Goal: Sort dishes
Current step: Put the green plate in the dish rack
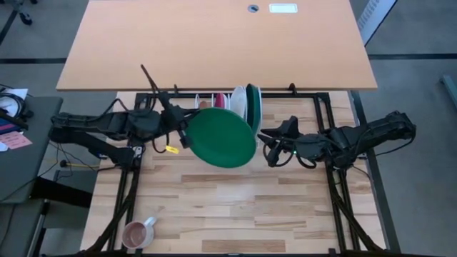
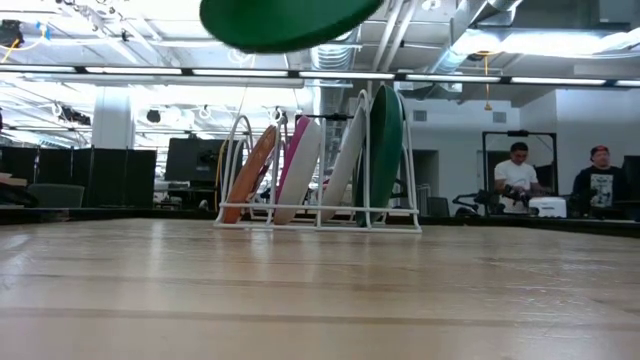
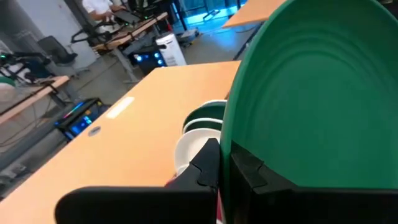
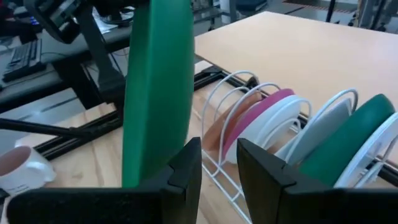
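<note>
High view: my left tool (image 1: 184, 133) is clenched on the rim of a dark green plate (image 1: 223, 136), held up over the bench (image 1: 235, 200) just in front of the white wire rack (image 1: 225, 98) at the far edge. My right tool (image 1: 270, 148) waits just right of that plate, fingers part open, holding nothing. White mug (image 1: 137, 233) sits near left, well apart.

Low view: the rack holds orange-brown plate (image 2: 249, 172), magenta plate (image 2: 290, 160), white plates (image 2: 345, 165) and another green plate (image 2: 386, 150), all on edge. My held plate hangs above the rack.

Left wrist view: fingers (image 3: 208, 163) pinch the plate edge; grip looks thin, so I'd move slowly.

Right wrist view: the plate reads edge-on near the rack. I'd close my right tool on its free edge, then release it with my left.
</note>
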Motion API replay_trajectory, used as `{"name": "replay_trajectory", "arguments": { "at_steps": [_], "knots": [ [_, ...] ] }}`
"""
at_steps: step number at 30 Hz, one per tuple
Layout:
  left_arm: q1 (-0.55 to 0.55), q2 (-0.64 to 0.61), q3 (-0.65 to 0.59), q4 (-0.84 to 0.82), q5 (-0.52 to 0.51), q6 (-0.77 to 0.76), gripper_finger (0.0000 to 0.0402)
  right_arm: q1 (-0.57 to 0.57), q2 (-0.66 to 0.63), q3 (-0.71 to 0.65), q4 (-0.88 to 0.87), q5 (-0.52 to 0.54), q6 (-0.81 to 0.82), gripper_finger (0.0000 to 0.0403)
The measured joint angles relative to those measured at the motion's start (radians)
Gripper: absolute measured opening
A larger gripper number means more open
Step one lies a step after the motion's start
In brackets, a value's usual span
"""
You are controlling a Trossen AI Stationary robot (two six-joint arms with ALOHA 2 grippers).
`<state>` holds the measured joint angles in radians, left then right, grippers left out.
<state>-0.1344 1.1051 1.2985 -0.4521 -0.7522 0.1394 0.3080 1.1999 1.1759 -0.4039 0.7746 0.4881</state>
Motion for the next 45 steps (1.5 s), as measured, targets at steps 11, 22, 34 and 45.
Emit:
{"name": "replay_trajectory", "arguments": {
  "at_steps": [11, 22, 34, 45],
  "knots": [
    [-0.037, 0.0, -0.009, -0.062, -0.006, -0.005, 0.0, 0.033, 0.0, 0.0, 0.111, 0.12, -0.124, 0.0113],
    [-0.036, 0.001, -0.009, -0.063, -0.094, 0.013, 0.0, 0.133, 0.009, 0.0, 0.183, 0.12, -0.347, 0.0195],
    [-0.036, 0.001, -0.008, -0.07, -0.094, 0.001, 0.0, 0.144, 0.084, 0.0, 0.412, 0.119, -0.506, 0.0244],
    [-0.036, 0.007, -0.007, -0.069, -0.094, 0.034, 0.0, 0.106, 0.16, 0.001, 0.561, 0.124, -0.768, 0.0244]
  ]
}}
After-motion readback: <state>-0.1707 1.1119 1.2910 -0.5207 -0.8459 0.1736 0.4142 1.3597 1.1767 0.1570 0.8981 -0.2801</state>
